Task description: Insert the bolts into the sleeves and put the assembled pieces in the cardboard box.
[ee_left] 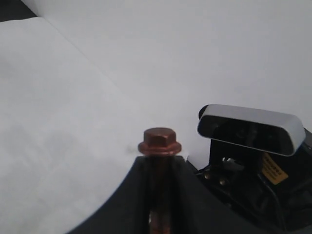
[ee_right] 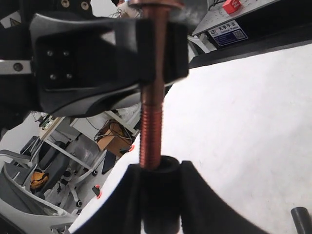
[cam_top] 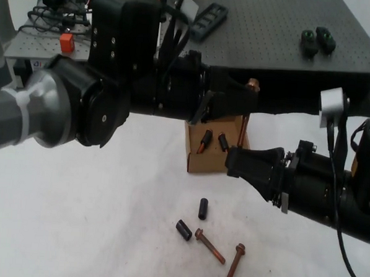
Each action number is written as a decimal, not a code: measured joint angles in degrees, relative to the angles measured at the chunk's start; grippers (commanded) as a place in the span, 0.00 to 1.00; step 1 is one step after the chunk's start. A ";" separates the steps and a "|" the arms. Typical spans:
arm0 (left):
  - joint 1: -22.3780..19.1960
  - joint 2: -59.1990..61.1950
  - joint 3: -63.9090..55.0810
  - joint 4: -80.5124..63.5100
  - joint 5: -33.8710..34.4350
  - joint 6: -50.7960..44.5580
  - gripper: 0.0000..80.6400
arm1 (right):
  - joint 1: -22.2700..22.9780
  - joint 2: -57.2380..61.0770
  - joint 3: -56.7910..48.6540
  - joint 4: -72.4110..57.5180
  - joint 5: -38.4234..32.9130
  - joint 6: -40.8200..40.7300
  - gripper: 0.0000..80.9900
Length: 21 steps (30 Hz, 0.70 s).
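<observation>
My left gripper (cam_top: pixel 244 99) is shut on a copper bolt (cam_top: pixel 244 123), which hangs upright with its hex head (ee_left: pixel 159 141) on top, over the cardboard box (cam_top: pixel 199 159). From below, my right gripper (ee_right: pixel 161 175) is shut on a black sleeve (ee_right: pixel 161 195), and the bolt's threaded end (ee_right: pixel 151 141) meets the sleeve's mouth. In the high view the right gripper (cam_top: pixel 235 161) sits at the box's right edge. Two assembled pieces (cam_top: pixel 205 141) lie in the box. Two loose sleeves (cam_top: pixel 202 208) and two loose bolts (cam_top: pixel 210 246) lie on the white cloth in front.
A dark perforated bench (cam_top: pixel 271 25) stands behind the cloth with small black parts (cam_top: pixel 317 41) and a black tray (cam_top: pixel 206 22) on it. An orange block (cam_top: pixel 66 42) and cables lie at the back left. The right arm's camera housing (ee_left: pixel 251 129) is close beside the bolt.
</observation>
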 measured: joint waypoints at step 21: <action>-0.17 0.00 0.00 0.00 -0.47 2.85 0.11 | -1.51 -1.49 0.21 -3.63 4.16 0.72 0.02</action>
